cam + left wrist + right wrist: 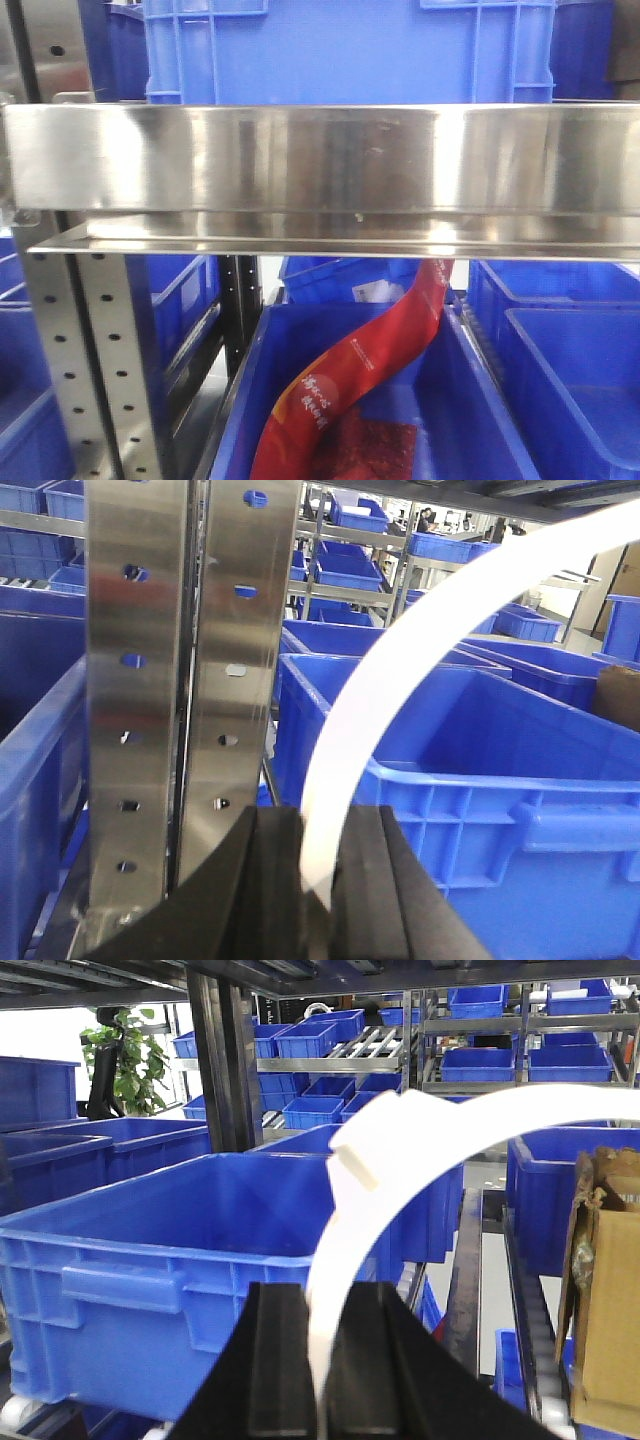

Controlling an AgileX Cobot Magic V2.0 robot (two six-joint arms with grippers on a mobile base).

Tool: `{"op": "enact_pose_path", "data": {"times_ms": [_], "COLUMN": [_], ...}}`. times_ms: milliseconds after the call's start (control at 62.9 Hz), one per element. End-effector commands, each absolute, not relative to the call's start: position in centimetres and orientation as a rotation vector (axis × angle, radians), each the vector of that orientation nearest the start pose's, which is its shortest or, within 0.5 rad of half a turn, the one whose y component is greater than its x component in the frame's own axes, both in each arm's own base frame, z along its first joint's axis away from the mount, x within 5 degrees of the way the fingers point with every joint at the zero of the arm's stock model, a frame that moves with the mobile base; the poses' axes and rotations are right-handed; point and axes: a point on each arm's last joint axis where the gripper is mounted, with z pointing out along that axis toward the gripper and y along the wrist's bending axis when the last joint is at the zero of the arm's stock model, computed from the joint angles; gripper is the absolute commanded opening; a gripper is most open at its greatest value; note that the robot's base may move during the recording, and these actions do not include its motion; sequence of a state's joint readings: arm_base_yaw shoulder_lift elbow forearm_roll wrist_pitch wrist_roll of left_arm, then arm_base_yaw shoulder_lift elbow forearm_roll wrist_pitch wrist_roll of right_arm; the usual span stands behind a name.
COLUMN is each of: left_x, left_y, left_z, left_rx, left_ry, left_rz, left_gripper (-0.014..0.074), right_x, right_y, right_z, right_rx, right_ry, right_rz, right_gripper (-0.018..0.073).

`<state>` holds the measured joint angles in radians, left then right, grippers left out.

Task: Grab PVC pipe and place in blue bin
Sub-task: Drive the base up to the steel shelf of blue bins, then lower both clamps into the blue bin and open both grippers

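Beyond end effector (322,1295), blue bin (130,1280)

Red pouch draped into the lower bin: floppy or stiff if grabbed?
Probably floppy: the red pouch bends in an S-curve down into the lower bin. It is likely light, since it looks flat and thin. Its film looks glossy, so it may slip in a pinch.

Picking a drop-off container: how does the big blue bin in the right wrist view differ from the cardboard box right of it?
The blue bin is moulded plastic; the cardboard box is brown with a ragged, torn top. The bin looks wider; the box is cut off at the picture's edge. Both stand upright.
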<state>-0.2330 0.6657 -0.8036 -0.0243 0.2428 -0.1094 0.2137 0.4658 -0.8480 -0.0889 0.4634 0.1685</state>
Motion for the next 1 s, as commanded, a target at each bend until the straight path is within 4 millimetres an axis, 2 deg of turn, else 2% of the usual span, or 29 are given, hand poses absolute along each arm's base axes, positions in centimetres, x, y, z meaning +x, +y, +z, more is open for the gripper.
{"op": "enact_pose_path", "data": {"times_ms": [0, 843, 986], "left_x": [12.77, 12.77, 13.2], "left_y": [-3.07, -3.07, -3.31], "left_z": [40.69, 40.71, 40.69], "left_rx": [0.072, 0.072, 0.044], "left_ry": [1.562, 1.56, 1.557], "left_rz": [-0.303, -0.303, -0.353], "left_gripper": [-0.0111, -0.0111, -0.0111], "right_x": [6.86, 6.86, 7.25], "right_y": [1.07, 1.08, 1.16], "right_z": [42.06, 42.16, 42.07], "right_rx": [-0.07, -0.07, -0.071], "right_ry": [1.538, 1.527, 1.54], "right_rz": [0.195, 0.196, 0.195], "right_gripper": [-0.0168, -0.0168, -0.0168]}}
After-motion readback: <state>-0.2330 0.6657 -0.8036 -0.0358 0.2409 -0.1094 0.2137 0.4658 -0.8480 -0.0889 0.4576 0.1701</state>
